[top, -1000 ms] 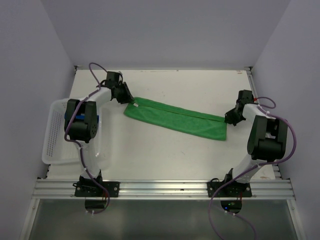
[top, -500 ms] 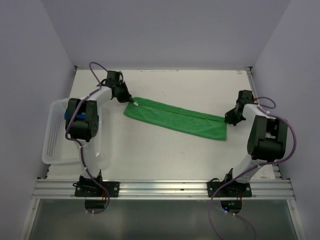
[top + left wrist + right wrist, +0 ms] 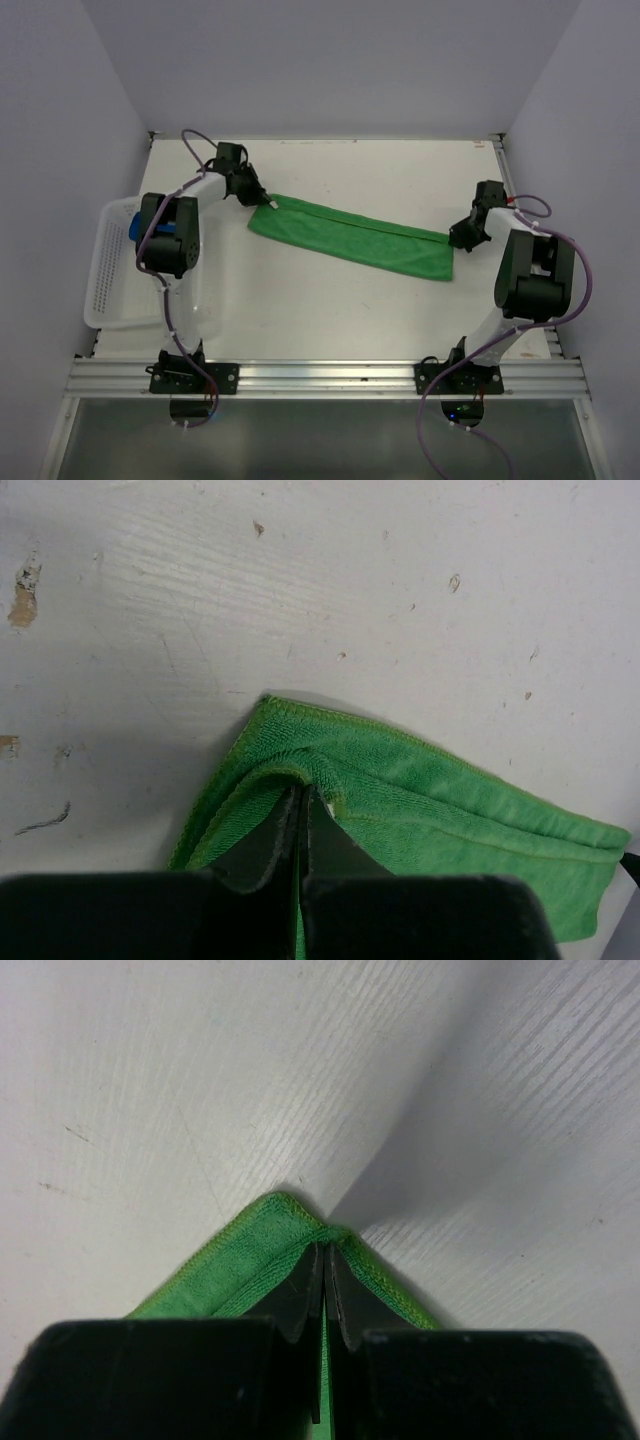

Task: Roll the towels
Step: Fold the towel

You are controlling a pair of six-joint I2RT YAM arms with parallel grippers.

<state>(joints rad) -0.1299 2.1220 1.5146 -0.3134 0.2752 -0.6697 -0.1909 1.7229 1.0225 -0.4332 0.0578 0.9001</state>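
Bright green cloth towel point(image 3: 350, 236): folded strip flat on white surface point(image 3: 330, 300), left gripper point(image 3: 262, 201) and right gripper point(image 3: 457, 239) pinching its ends; you probably release one next, then roll.

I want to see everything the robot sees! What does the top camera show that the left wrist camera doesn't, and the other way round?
Only the top camera: the whole long bright green cloth towel stretched between both arms, the right arm, and the white plastic mesh basket at the left edge. Only the left wrist camera: up close, the towel's corner pinched in the left arm's jaws, plus small brown chips in the white table. Both: the green towel lying on that table.
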